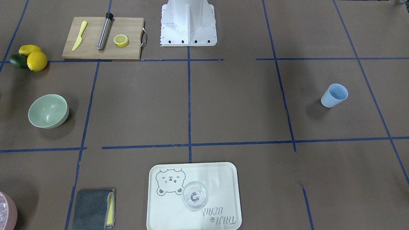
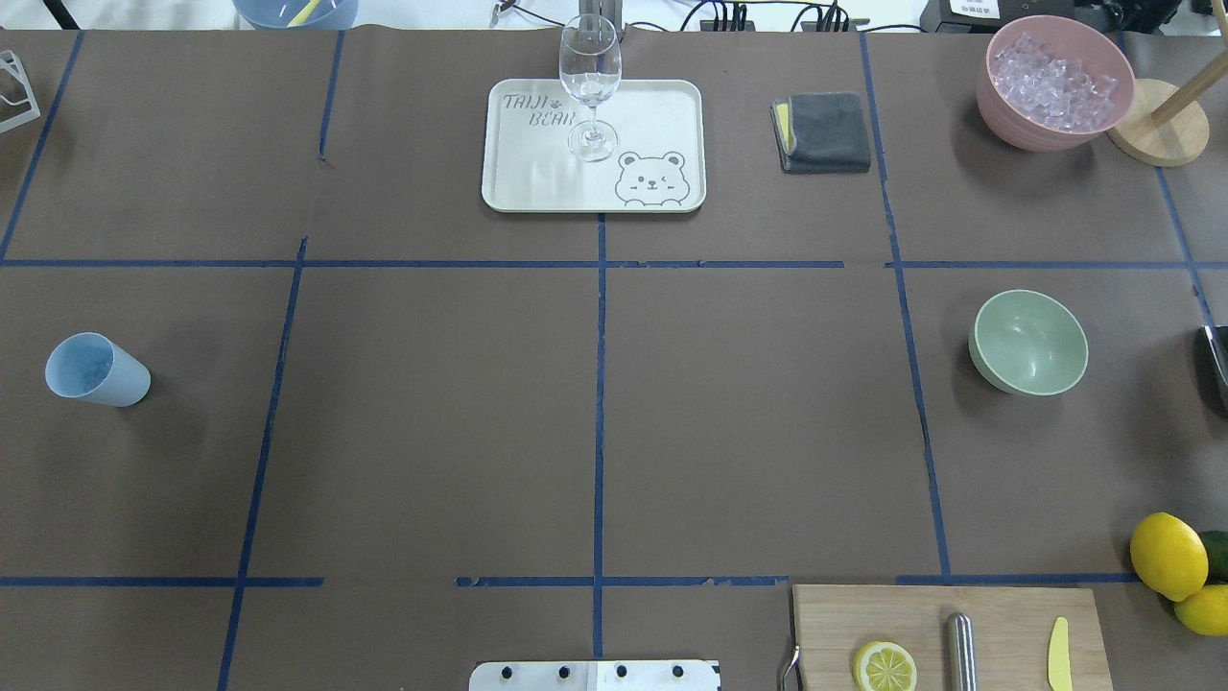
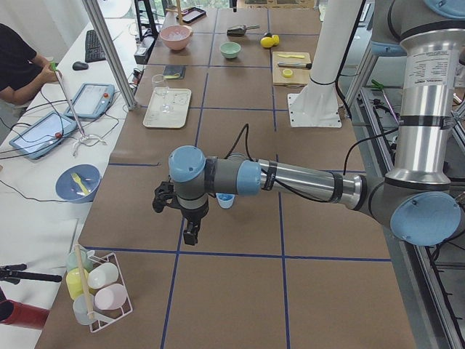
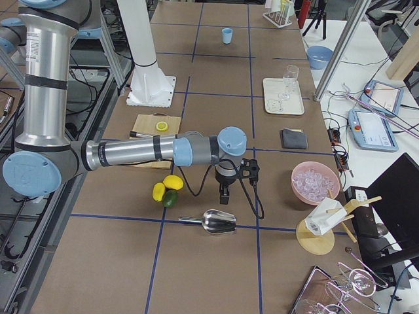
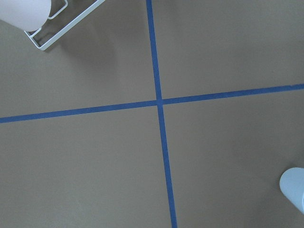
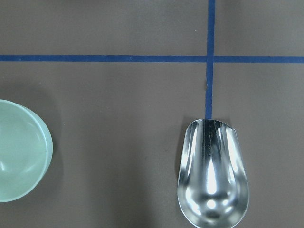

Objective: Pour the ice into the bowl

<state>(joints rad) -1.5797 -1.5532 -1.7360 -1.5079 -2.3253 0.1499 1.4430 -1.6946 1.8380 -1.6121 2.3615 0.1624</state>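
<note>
Neither claw can plainly be seen to be open or shut. The left claw [image 3: 189, 236] shows only in the view from the desk's left end and the right claw [image 4: 224, 198] only in the view from its right end. Both are small and dark, so it cannot be told whether their jaws are apart or together.

The left claw points straight down over bare desk [image 2: 432, 403] in the lower middle of that side view, with the blue cup [image 2: 96, 369] partly hidden just behind the forearm. The right claw also points down. Its wrist camera sees the bowl [image 2: 1028, 343] at the frame's left edge and an empty metal scoop [image 6: 213, 175] lying at the lower right, apart from the bowl.

The task looks to be at its very start. The bowl, at the right of the overhead frame, is bare inside. The cup stands alone at the far left, well apart from the bowl. Its inside looks mottled, but whether it holds the ice is too dim to tell. The only cubes plainly seen are heaped in the pink container [image 2: 1017, 130] at the upper right. Fetching the ice, carrying it to the bowl and tipping it in all appear left to do.

Both arms reach out low and almost level from their bases, with the wrists bent so the claws hang vertical above the desk.
</note>
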